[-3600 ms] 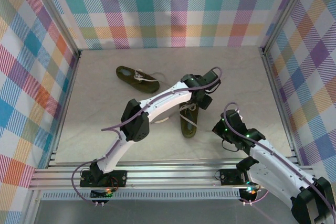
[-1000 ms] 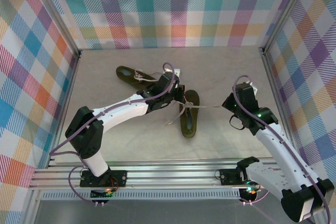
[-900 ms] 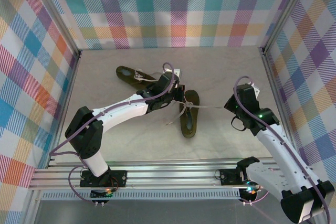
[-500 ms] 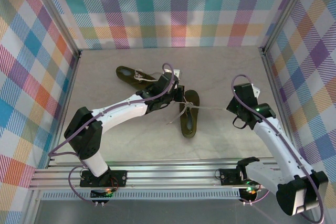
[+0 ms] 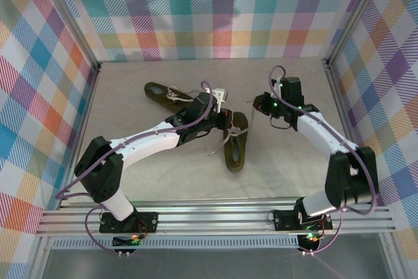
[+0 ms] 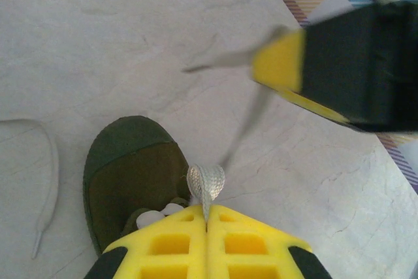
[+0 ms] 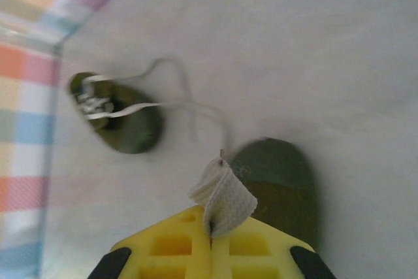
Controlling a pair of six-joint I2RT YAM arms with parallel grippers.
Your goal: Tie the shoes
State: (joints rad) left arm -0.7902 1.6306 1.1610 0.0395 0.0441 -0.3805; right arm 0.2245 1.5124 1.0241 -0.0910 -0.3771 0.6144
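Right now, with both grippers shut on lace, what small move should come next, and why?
Probably cross the right gripper over the left gripper: the left is shut on a lace loop of the nearer shoe, the right on that shoe's other lace end, and the two are apart.

I'm in a robot lab test cell, not a home: plaid printed backdrop panels (image 5: 215, 11) on three sides, the aluminium extrusion frame (image 5: 215, 217) I'm bolted to, and a bare stone-look tabletop (image 5: 130, 168).
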